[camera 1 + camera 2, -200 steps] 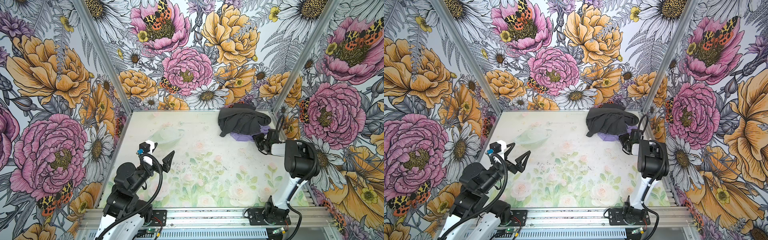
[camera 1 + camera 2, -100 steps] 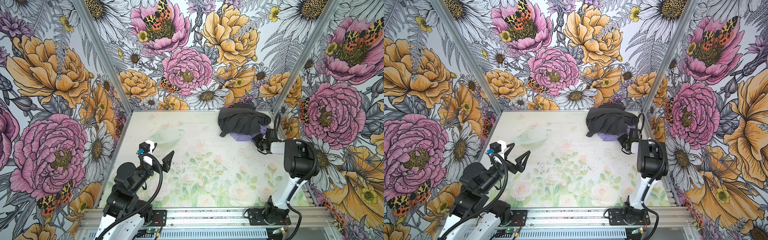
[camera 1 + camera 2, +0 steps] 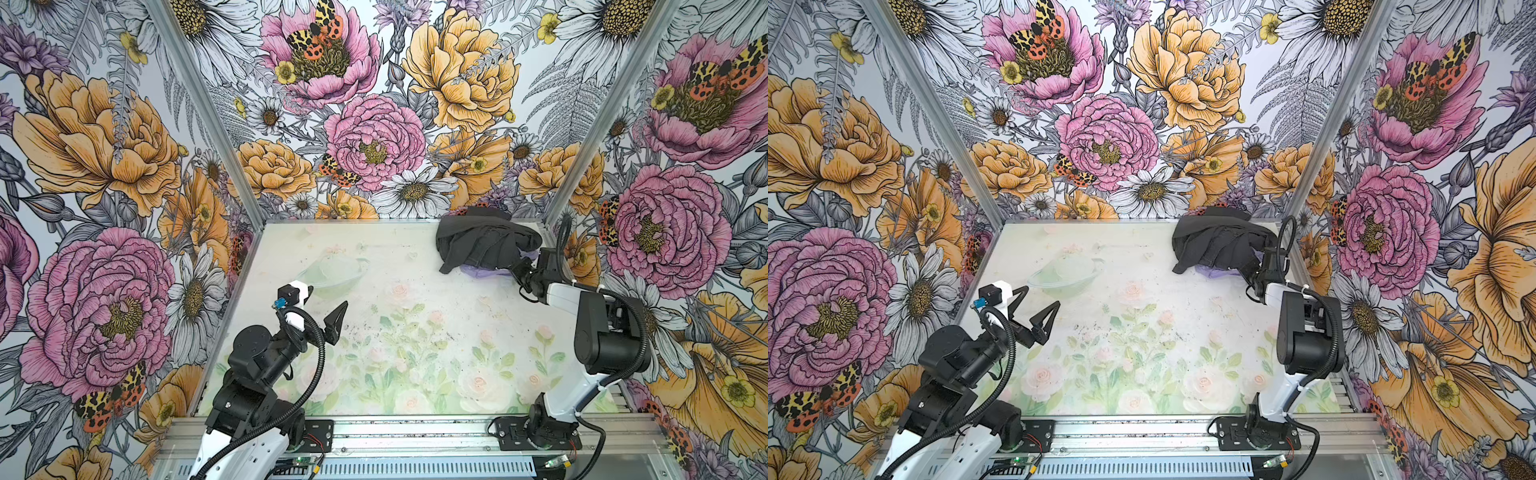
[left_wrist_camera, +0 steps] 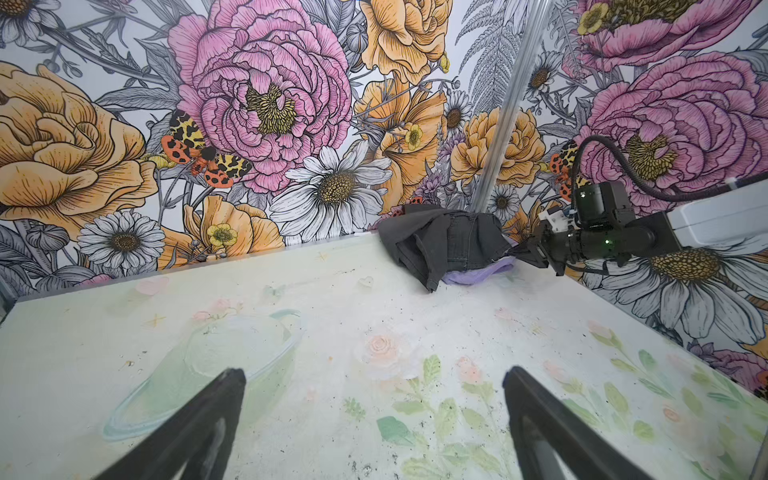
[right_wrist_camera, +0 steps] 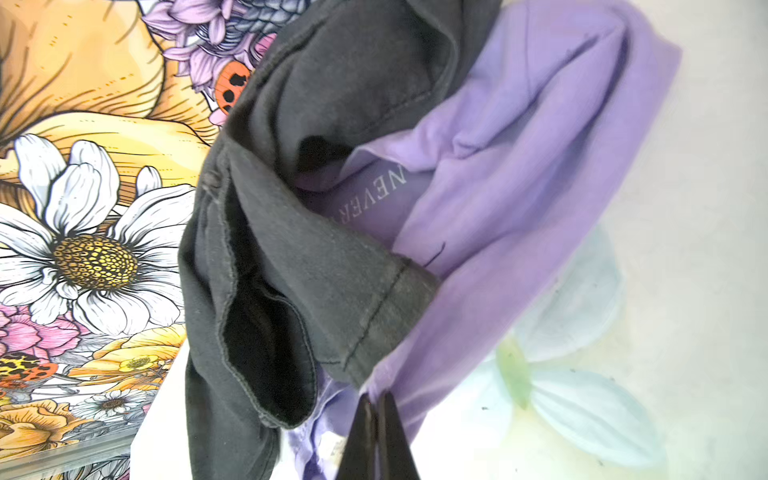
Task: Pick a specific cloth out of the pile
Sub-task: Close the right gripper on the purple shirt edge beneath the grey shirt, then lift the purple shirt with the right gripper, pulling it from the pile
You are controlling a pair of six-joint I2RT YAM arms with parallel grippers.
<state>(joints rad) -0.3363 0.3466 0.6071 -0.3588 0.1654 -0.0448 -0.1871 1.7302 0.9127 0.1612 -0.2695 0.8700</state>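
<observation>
Cloth (image 5: 519, 187) edge pinched in right end effector (image 5: 376, 409), arm outstretched; left end effector (image 4: 374, 374) wide.

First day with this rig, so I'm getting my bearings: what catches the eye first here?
Loud floral walls hit first. Next, a dark garment lies heaped over the lavender cloth at the far right corner of the table. The right gripper has its jaws shut on the cloth's edge; the left gripper hovers open near the front.
</observation>
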